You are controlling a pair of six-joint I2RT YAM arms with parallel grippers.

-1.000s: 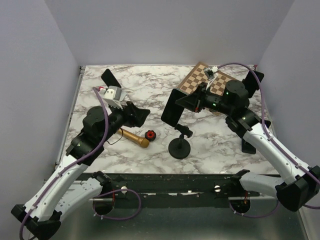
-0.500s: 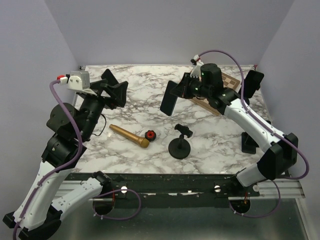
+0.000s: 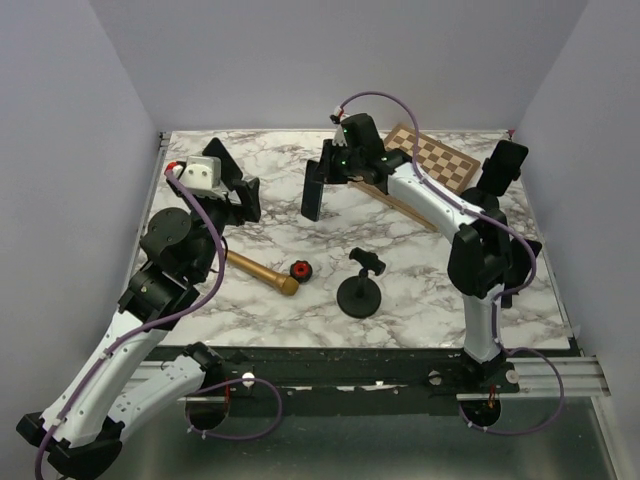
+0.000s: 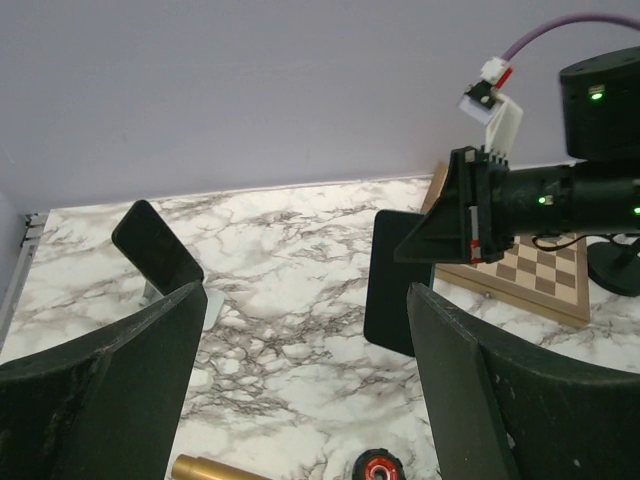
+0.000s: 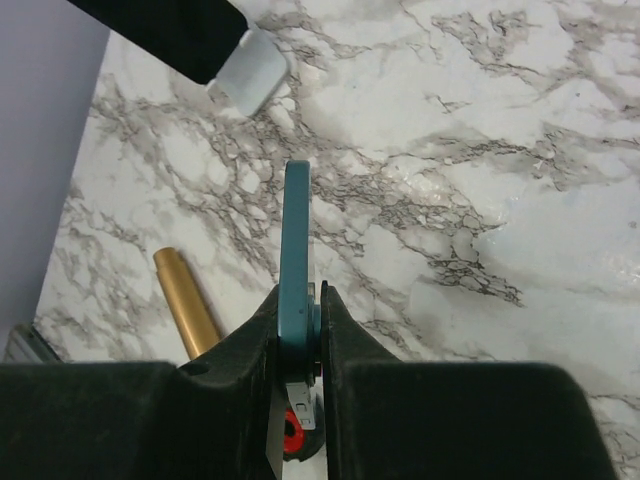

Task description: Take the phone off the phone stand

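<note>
Right gripper [image 5: 298, 312]: fingers [image 5: 255, 335] are clamped on the phone [image 5: 297, 250], one pad on each face. The wrist view shows it edge-on, its teal rim standing straight out from the jaws. The grip sits at one end of the phone, so most of its length overhangs the pads.

Location of the phone [image 3: 314, 190]: held upright over the far middle of the marble bench [image 3: 420, 300], just inboard of the chessboard [image 3: 435, 160]. It is well apart from the phone stand [image 3: 359, 285], which stands bare near the front centre. I judge the removal itself done; what remains is a clean set-down.

Left gripper [image 4: 305, 300]: fingers spread wide, nothing between them. It hovers over the left side of the bench, facing the phone.

Nearby items: a gold rod [image 3: 260, 272] and a red knob [image 3: 299, 270] lie left of the stand. A black slab [image 4: 155, 245] leans on a white holder [image 4: 205, 305] toward the far-left corner.

Recommendation for the step in hand:
- Lower onto the bare marble beneath the phone, away from the rod and knob.
- Tip the phone toward flat on the way down. Released upright on its edge, it would likely topple.
- Part the fingers only once a long edge or a face bears on the marble.
- I cannot tell from these views how much gap is left under the lower edge, so I would descend slowly.
</note>
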